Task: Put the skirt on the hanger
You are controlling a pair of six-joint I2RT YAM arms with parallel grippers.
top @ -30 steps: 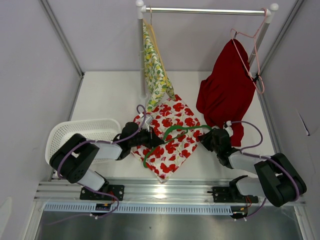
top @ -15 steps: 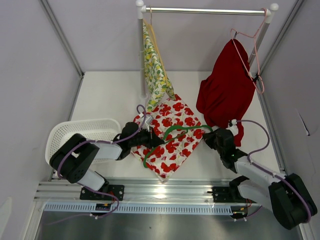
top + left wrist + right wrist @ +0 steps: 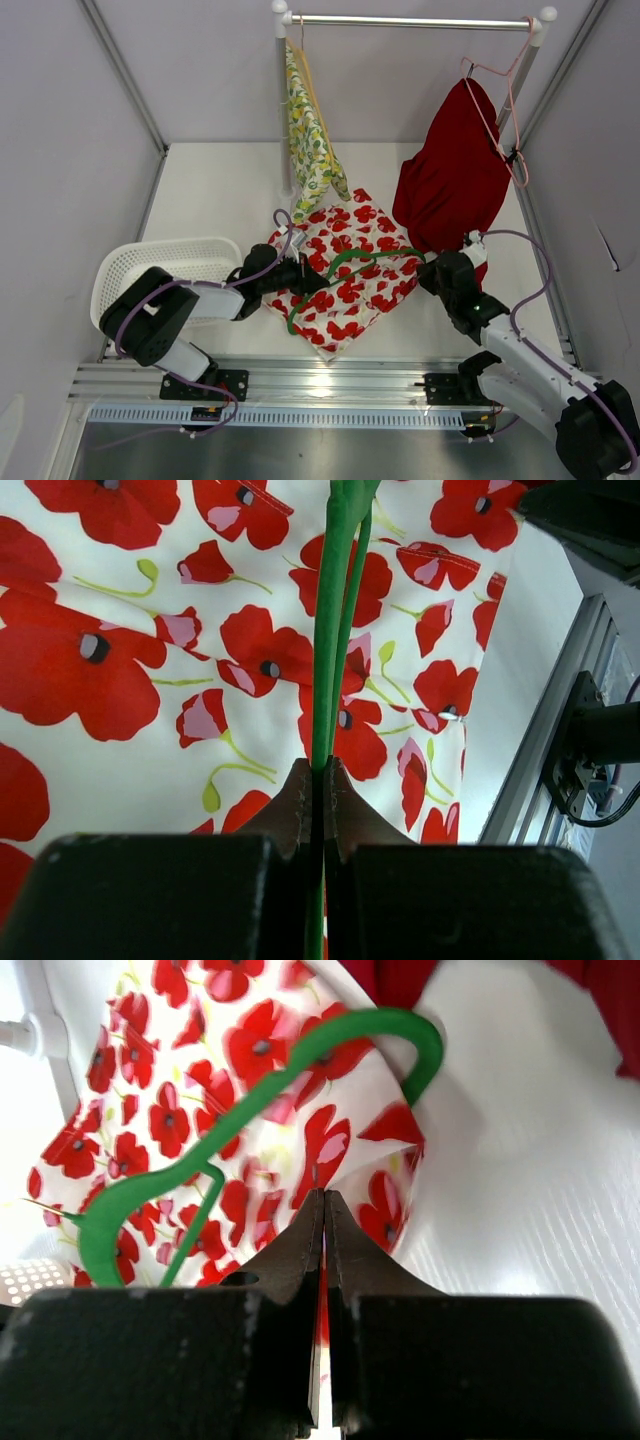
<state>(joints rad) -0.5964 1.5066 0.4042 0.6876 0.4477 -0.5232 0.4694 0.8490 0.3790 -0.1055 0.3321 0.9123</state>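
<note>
The white skirt with red poppies (image 3: pixel 345 280) lies on the table in front of the rack. A green hanger (image 3: pixel 360 262) lies across it. My left gripper (image 3: pixel 312 285) is shut on the hanger's thin green wire (image 3: pixel 325 680), low over the skirt (image 3: pixel 150 680). My right gripper (image 3: pixel 432 280) is shut on the skirt's right edge (image 3: pixel 385 1200) and holds it lifted off the table. The hanger's curved end (image 3: pixel 330 1035) loops just past those fingertips.
A dark red garment (image 3: pixel 450 180) hangs on a pink hanger (image 3: pixel 510 110) at the rail's right end, close above my right arm. A lemon-print cloth (image 3: pixel 310 140) hangs at the left post. A white basket (image 3: pixel 150 265) stands at the left.
My right gripper has moved up and slightly right, lifting the skirt's right edge. The left gripper has stayed put on the hanger.
</note>
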